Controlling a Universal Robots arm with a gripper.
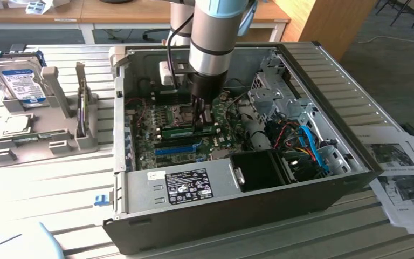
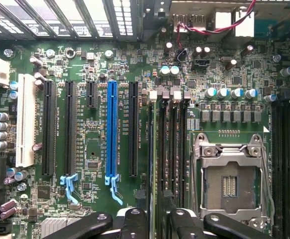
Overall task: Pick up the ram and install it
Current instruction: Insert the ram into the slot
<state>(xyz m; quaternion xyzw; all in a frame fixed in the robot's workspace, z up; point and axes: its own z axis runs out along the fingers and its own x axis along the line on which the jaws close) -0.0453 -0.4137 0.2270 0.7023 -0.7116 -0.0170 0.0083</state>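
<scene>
Black two-finger gripper (image 1: 201,112) deep inside open dark-grey metal computer case (image 1: 228,221), jaws nearly closed, ram between them; fingertips hard to separate from clutter behind. Long thin green circuit-board ram (image 1: 184,130) with white sticker, on edge on green motherboard (image 2: 95,144), between fingertips. Sticker writing illegible; likewise black-and-white label on silver power supply (image 1: 185,186).
</scene>
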